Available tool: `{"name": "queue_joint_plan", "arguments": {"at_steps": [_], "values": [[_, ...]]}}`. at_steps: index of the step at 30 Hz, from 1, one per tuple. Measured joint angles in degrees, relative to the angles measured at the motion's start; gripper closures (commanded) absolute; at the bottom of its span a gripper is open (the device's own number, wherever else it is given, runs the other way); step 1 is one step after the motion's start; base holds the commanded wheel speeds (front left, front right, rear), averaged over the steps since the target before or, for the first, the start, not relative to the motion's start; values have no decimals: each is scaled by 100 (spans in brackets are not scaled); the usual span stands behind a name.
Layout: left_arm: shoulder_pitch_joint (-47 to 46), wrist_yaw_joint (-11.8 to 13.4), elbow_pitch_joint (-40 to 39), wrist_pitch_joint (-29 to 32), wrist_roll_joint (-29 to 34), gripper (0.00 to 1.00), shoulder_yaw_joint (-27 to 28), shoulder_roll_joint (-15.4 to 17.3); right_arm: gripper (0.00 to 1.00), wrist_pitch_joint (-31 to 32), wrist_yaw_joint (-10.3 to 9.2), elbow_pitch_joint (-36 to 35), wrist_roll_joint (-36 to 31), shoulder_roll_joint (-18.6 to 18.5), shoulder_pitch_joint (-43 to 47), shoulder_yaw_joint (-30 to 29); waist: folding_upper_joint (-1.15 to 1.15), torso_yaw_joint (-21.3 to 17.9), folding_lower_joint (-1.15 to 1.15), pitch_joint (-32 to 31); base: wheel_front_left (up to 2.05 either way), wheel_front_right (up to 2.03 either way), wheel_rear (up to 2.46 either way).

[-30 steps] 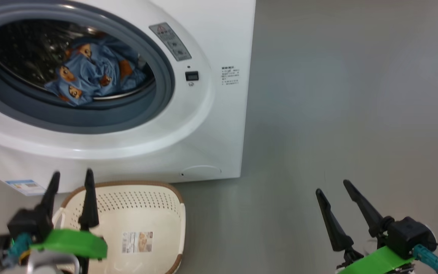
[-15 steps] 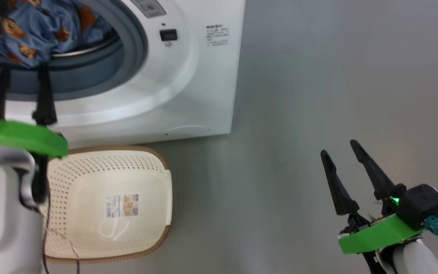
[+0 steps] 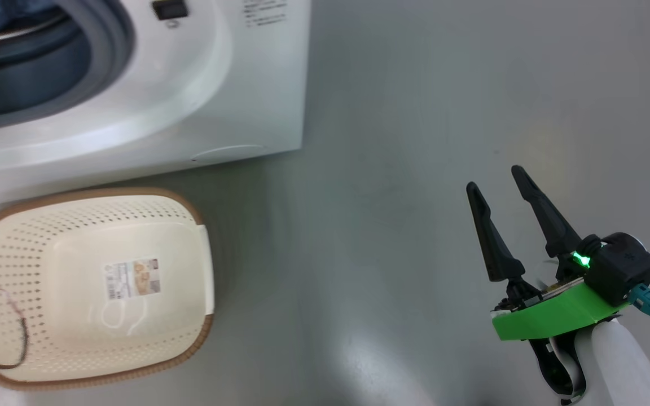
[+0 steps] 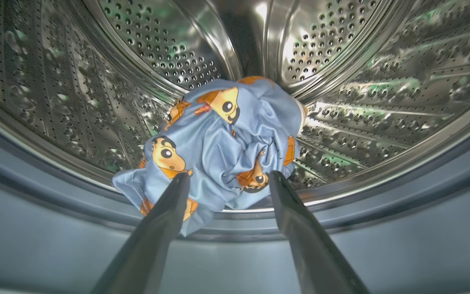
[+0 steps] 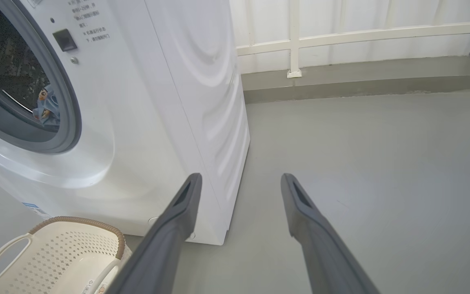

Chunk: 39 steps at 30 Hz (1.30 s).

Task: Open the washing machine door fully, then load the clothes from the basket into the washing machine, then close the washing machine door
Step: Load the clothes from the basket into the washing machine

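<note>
- My left gripper (image 4: 227, 176) stands open, its 2 dark fingers spread and holding nothing, pointing into the mouth of the washing machine (image 3: 246, 84).
- Just past its fingertips lie the clothes (image 4: 222, 147), a crumpled light blue bundle with orange cartoon faces, on the bottom of the perforated steel drum (image 4: 341, 122) near its front.
- 1 corner of the bundle hangs over the drum's lip toward the grey gasket (image 4: 382, 228); I cannot tell whether the fingertips touch the fabric.
- My right gripper (image 3: 493, 179) is open too, empty, out over the bare grey floor (image 3: 387, 169), well apart from the machine's right side.
- From the right wrist view I see a bit of blue fabric inside the round opening.
- The basket (image 3: 88, 193) sits on the floor just in front of the machine, with its barcode sticker (image 3: 132, 278) showing on the bottom.
- A thin dark cable (image 3: 20, 332) loops across the basket's left end.
</note>
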Motion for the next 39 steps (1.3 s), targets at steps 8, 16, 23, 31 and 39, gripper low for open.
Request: {"name": "queue_joint_plan", "arguments": {"at_steps": [8, 16, 23, 31, 39], "values": [[-579, 164, 502, 514, 119, 0, 75, 584, 0, 0, 0, -47, 141, 46, -175, 78, 0, -428, 0, 448, 0, 0, 0], [-820, 412, 1012, 706, 187, 2, 158, 887, 0, -1, 0, -82, 190, 54, -271, 147, 0, -737, 0, 742, 0, 0, 0], [-1082, 416, 1132, 553, 263, 100, 42, 912, 0, -1, 0, -118, 190, 33, -275, 168, 0, -748, -1, 848, 0, 0, 0], [-1623, 401, 1258, -154, 339, 100, -10, 1016, 0, -1, 0, -145, 231, 29, -403, 282, 0, -798, -1, 970, 0, 0, 0], [-1923, 246, 1790, -558, 212, 66, 46, 979, 0, -1, 0, -133, 270, 29, -463, 321, 0, -918, -1, 1054, 0, 0, 0]]}}
